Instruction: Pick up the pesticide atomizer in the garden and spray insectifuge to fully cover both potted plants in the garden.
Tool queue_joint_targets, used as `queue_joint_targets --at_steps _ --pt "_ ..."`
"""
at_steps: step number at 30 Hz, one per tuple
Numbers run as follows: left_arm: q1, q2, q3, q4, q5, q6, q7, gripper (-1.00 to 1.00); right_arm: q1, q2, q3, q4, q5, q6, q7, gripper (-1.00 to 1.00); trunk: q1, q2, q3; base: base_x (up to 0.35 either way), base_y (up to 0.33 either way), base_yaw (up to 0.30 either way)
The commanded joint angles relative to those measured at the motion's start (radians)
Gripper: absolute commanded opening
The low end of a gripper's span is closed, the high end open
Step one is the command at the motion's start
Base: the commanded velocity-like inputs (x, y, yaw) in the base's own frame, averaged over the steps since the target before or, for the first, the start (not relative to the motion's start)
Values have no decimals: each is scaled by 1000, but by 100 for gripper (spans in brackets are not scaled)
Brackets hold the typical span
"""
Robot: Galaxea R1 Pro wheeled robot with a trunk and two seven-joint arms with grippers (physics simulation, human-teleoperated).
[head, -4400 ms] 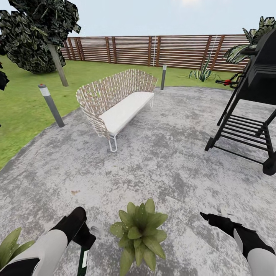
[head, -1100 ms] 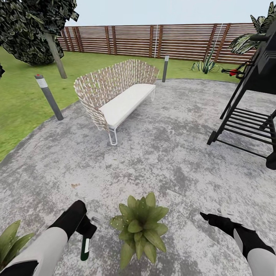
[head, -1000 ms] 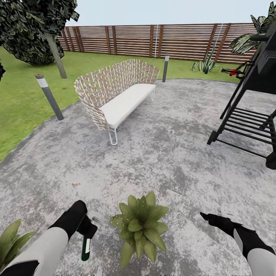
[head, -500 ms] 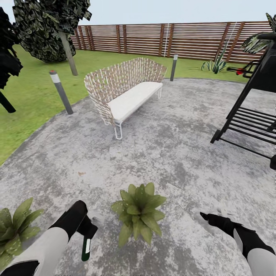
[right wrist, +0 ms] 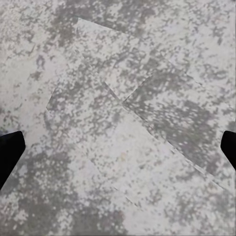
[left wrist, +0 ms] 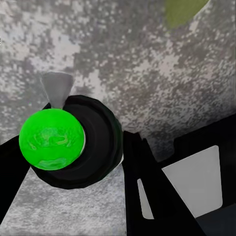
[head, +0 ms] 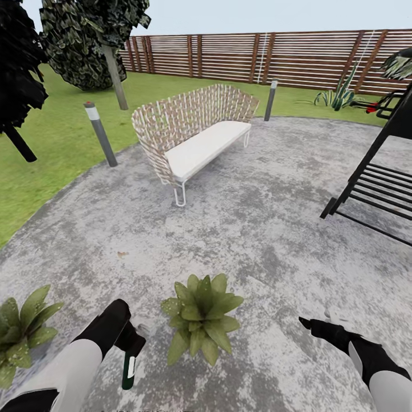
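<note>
Left tool (head: 133, 344) clamped on pesticide atomizer (head: 129, 371) beside centre potted plant (head: 201, 316), presumably for spraying; right tool (head: 312, 324) spread, empty.

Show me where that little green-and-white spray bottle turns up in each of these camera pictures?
Head view: the small green-and-white spray bottle hangs near the bottom left, held in the left gripper, beside the broad-leaved potted plant.
Left wrist view: seen end-on, a bright green round end in a black ring, left of middle.
Right wrist view: not in it.
Shared landmark: the mottled grey paving lies under it all.
</note>
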Motion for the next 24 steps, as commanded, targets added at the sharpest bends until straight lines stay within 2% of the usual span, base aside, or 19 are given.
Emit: queue_joint_targets --at_steps 1,5,16,24 --pt "0 -1 6 -1 -11 2 -10 -100 -1 1 -8 -2 4 6 8 100 0 0 -1 0 -2 118" --pt "0 -1 6 0 -11 2 -10 -100 -1 1 -8 -2 4 6 8 100 0 0 -2 -3 -39 38" --pt "0 -1 6 29 -11 2 -10 -100 -1 1 -8 -2 4 6 8 100 0 0 -4 -99 -197 41" --pt "0 -1 6 51 -11 4 -10 -100 -1 1 -8 -2 4 6 8 100 0 0 -4 -39 -29 21"
